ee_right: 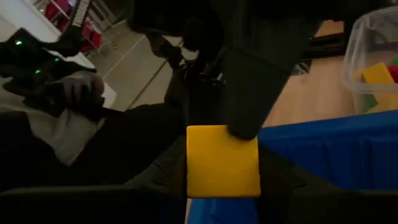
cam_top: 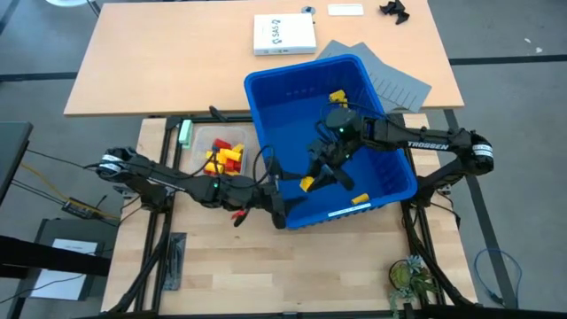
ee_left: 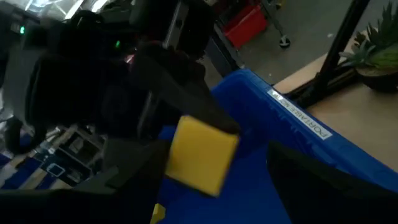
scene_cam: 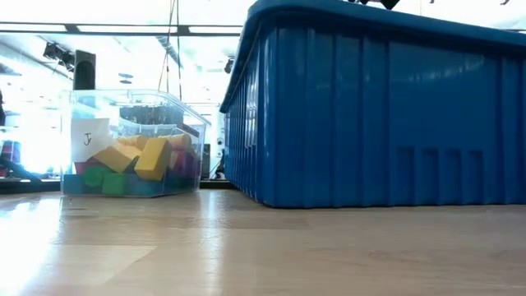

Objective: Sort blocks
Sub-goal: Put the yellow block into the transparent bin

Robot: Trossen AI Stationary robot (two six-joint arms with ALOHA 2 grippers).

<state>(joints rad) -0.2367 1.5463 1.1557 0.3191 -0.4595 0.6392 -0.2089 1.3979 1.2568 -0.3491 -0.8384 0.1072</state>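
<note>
Right arm reaches in from the right, its right end effector [cam_top: 321, 170] held up over the blue bin [cam_top: 390, 182], clenched on a yellow block [ee_right: 222, 160] seen square between its fingers. Left arm stretches flat across the worktop [cam_top: 292, 266] from the left; the left end effector [cam_top: 279, 197] sits at the bin's near left wall, jaws parted, grasping nothing I can see. Same yellow block shows just ahead of it. More blocks fill the clear tub [cam_top: 202, 140] left of the bin; two yellow ones lie loose on the bin floor. Open wood in front. Second table behind carries a white box [cam_top: 283, 34].
</note>
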